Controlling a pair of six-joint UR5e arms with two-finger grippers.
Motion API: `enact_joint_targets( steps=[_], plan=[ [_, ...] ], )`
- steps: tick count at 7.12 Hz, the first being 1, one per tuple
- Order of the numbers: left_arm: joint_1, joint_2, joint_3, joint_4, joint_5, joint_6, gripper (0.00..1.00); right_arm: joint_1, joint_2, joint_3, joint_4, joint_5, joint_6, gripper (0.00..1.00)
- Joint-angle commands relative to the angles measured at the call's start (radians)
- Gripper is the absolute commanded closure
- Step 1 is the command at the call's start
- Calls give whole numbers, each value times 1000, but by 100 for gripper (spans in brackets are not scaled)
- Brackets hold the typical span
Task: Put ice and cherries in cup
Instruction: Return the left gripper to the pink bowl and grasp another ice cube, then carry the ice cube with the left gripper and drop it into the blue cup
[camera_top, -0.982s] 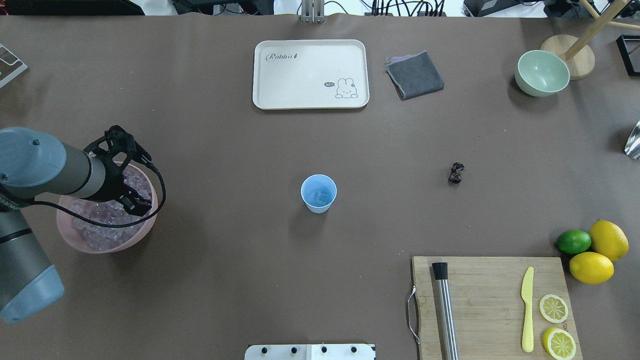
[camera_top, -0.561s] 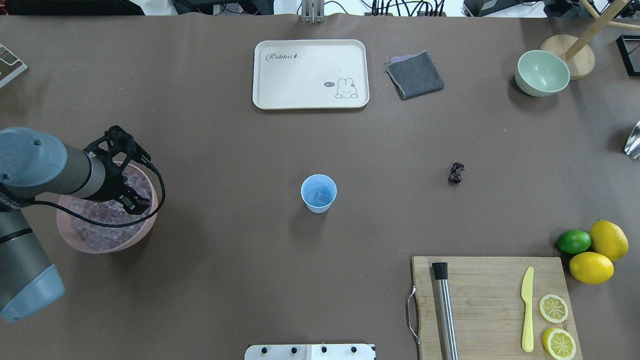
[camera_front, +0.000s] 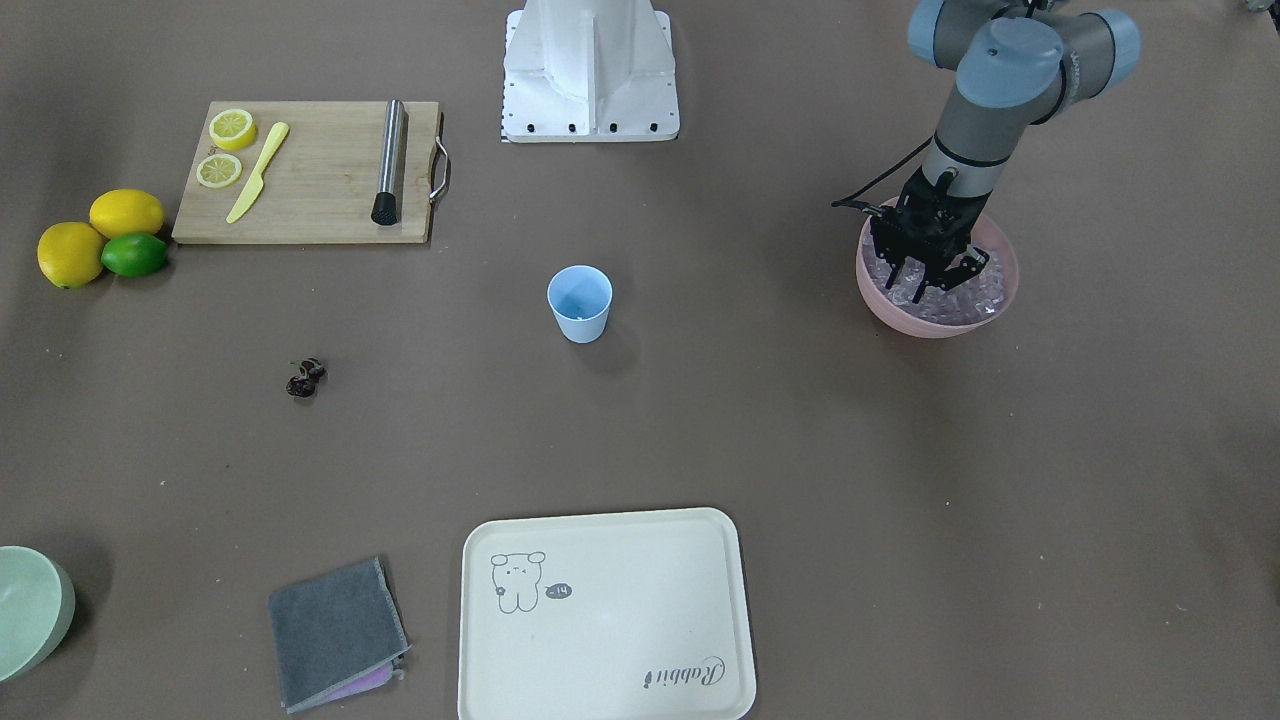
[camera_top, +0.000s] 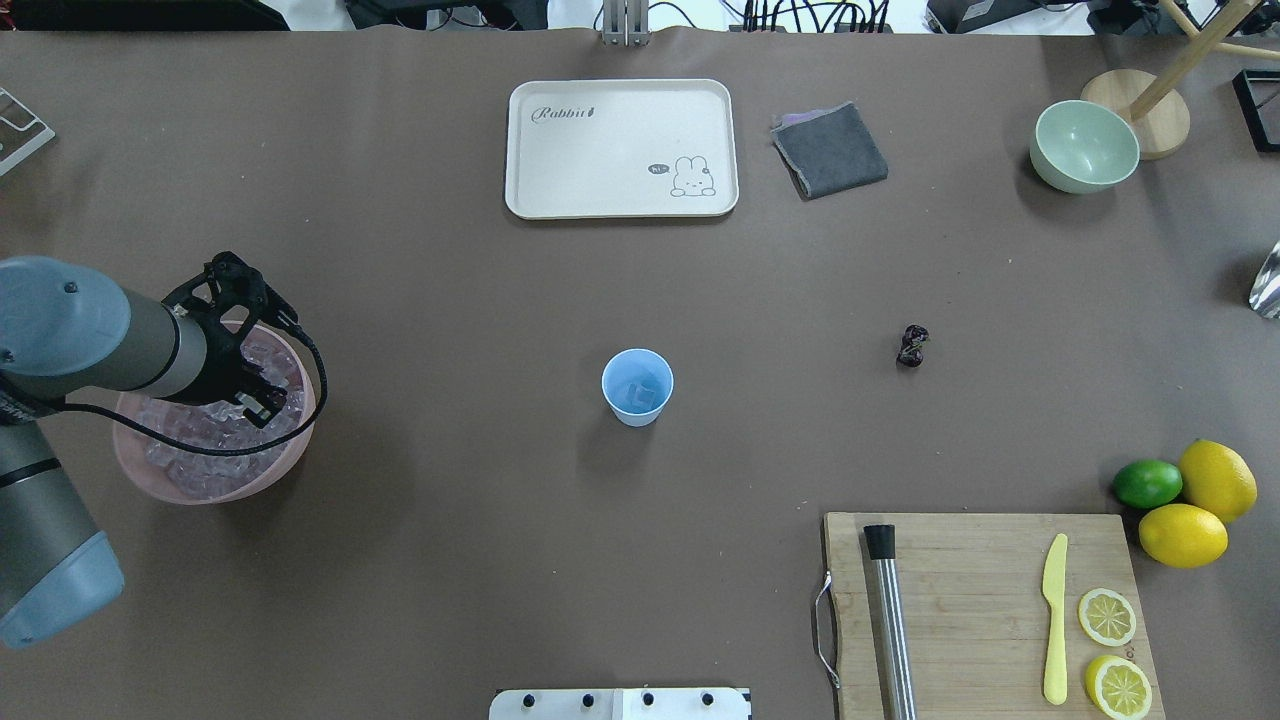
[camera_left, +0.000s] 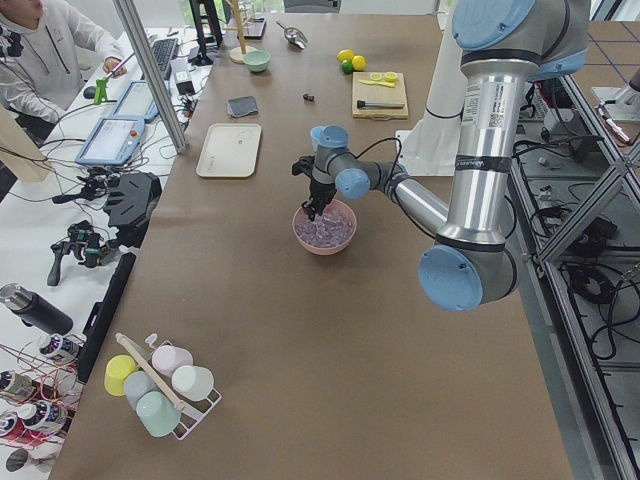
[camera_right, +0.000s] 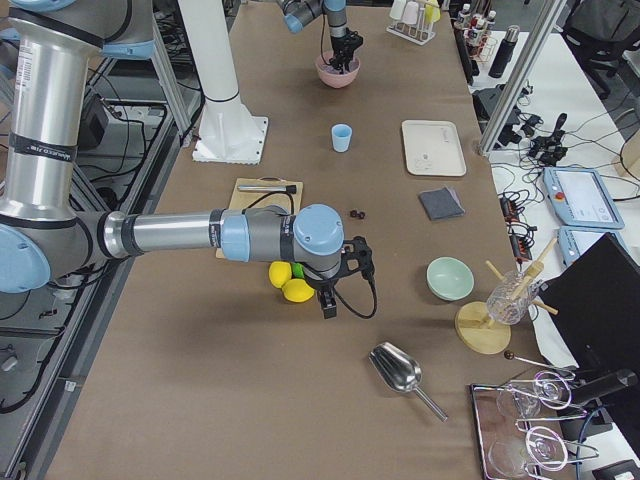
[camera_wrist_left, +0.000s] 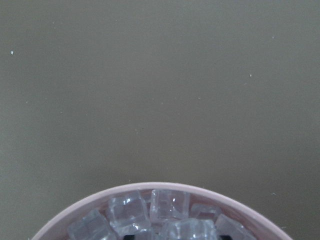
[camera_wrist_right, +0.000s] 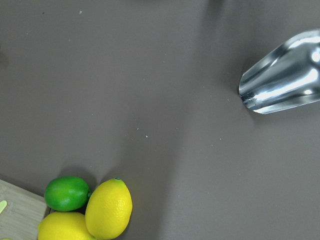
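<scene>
The brown table (camera_top: 450, 560) carries a pink bowl (camera_top: 215, 493), a cup (camera_top: 636, 418), cherries (camera_top: 912, 346), a cream tray (camera_top: 620, 150), a grey cloth (camera_top: 830, 150), a green bowl (camera_top: 1052, 172), a cutting board (camera_top: 970, 600), 2 lemons (camera_top: 1183, 535), 1 lime (camera_top: 1148, 483) and a scoop (camera_right: 398, 372).

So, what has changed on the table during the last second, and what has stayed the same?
The left gripper edged slightly toward the robot's left over the ice in the pink bowl, and it seems to have sunk a little lower among the cubes. Its jaws are closing. Nothing was visibly taken or released. The cup and the cherries stayed put.
</scene>
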Motion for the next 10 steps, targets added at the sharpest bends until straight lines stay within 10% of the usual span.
enact_joint_targets(
  steps=[1, 6, 10],
  plan=[
    [-2, 18, -21, 4, -4, -1, 100, 0, -9, 13, 1, 3, -1, 0],
    [-66, -4, -123, 31, -128, -113, 100, 0, -23, 51, 1, 44, 4, 0],
    [94, -470, 1, 292, -75, -511, 100, 0, -23, 56, 1, 46, 10, 0]
  ],
)
